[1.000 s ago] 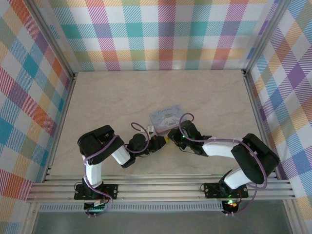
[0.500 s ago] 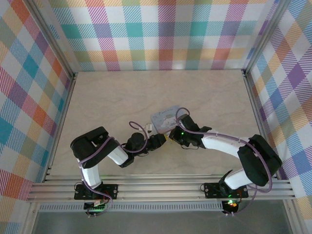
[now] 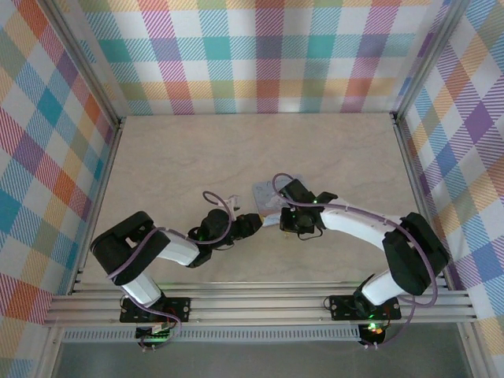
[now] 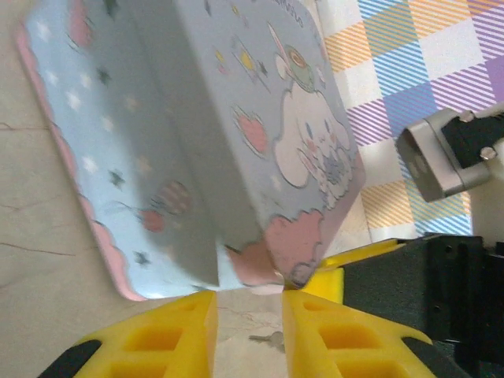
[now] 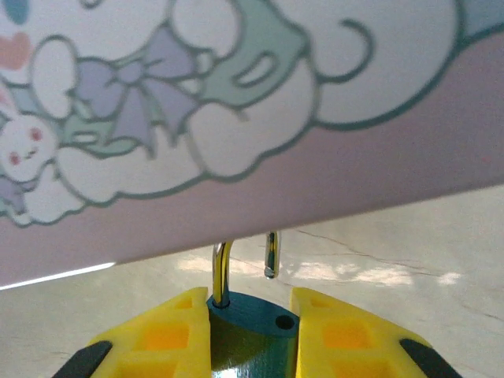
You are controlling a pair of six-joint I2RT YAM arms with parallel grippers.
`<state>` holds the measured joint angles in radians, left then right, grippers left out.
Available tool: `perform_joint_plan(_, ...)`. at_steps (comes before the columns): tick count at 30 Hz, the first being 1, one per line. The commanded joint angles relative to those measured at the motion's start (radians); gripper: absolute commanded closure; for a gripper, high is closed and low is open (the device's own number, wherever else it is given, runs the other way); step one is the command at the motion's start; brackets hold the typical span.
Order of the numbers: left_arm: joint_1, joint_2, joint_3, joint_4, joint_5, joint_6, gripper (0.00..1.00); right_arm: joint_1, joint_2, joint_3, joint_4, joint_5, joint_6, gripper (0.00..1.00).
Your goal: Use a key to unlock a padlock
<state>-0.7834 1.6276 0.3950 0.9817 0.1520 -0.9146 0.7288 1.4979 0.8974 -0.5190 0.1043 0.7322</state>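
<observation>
Padlock [image 5: 252,324] first: you have it clamped in the right gripper [image 5: 250,305]. Its dark blue-green body is squeezed between the two yellow fingers [image 5: 165,335]. Its shackle [image 5: 220,272] points up toward the box, with one leg seated in the body and the other leg hanging free above its hole.

Sweeping from your left, the checked left wall [image 3: 47,134] and its metal post border a wide stretch of bare table [image 3: 181,157]. That is your largest free area, and it runs on to the back wall. The left arm [image 3: 150,248] lies low along the near rail [image 3: 260,303], reaching right toward the middle.

The left gripper [image 4: 248,303] has its yellow fingers parted by a narrow gap with nothing pinched between them. Through that gap a small pale metal piece [image 4: 272,339] shows on the table. It is too small for you to say what it is.

Just beyond those fingertips is the pale blue box [image 4: 260,134]. It lies flat so that its cartoon lid faces up and its pink-edged lower corner sits close to the fingers. There is very little clearance here.

On the right wrist view, the lid's lower edge hangs just above the shackle, and a strip of table is visible under it. From overhead the two grippers meet nose to nose near the table's middle, with the box [image 3: 264,194] just behind them and the right arm [image 3: 354,224] arching away to the right. More bare table lies between that arm and the right wall [image 3: 457,134].
</observation>
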Motion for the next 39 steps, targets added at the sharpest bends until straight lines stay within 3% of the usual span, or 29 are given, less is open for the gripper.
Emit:
perform_joint_plan(1, 0.019, -0.048, -0.009, -0.074, -0.025, 0.050, 0.73, 0.021, 0.004, 0.067, -0.127, 0.107, -0.114, 1.00)
perform_joint_plan(11, 0.050, -0.102, -0.013, -0.136, -0.019, 0.069, 0.74, 0.146, 0.160, 0.215, -0.268, 0.281, -0.204, 1.00)
perform_joint_plan(21, 0.125, -0.214, -0.057, -0.263, -0.025, 0.081, 0.74, 0.356, 0.391, 0.461, -0.472, 0.637, -0.344, 1.00)
perform_joint_plan(25, 0.155, -0.286, -0.052, -0.395, -0.033, 0.121, 0.73, 0.403, 0.452, 0.516, -0.501, 0.732, -0.388, 1.00)
perform_joint_plan(34, 0.182, -0.435, -0.065, -0.594, -0.069, 0.197, 0.72, 0.435, 0.483, 0.544, -0.452, 0.859, -0.496, 1.00)
perform_joint_plan(39, 0.199, -0.468, -0.047, -0.697, -0.039, 0.221, 0.68, 0.437, 0.465, 0.448, -0.270, 0.921, -0.678, 1.00)
